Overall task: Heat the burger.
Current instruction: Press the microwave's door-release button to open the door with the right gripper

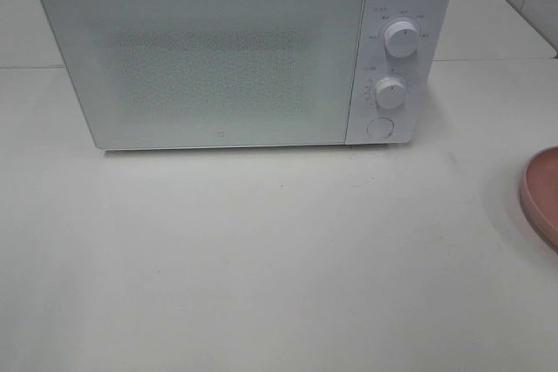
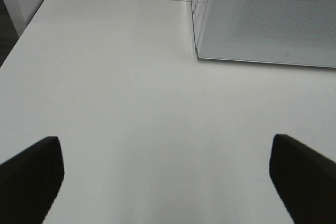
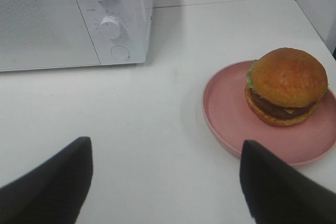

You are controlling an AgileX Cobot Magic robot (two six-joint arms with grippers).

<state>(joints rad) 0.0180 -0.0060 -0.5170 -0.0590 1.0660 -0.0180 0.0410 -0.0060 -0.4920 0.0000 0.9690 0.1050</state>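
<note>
Microwave (image 1: 209, 58) shut; burger (image 3: 286, 85) sits on plate (image 3: 226, 114) near its knob side; left gripper (image 2: 168, 182) and right gripper (image 3: 167, 187) spread wide, empty, likely staged for door-opening.

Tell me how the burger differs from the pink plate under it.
The burger is tall and domed; the plate is flat and shallow. The burger is golden-brown with green lettuce; the plate is plain pink. The plate is wider than the burger. Both are round.

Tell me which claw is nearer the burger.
Right. The right claw has the burger just ahead on the pink plate; the left claw is off the microwave's opposite end, burger unseen.
</note>
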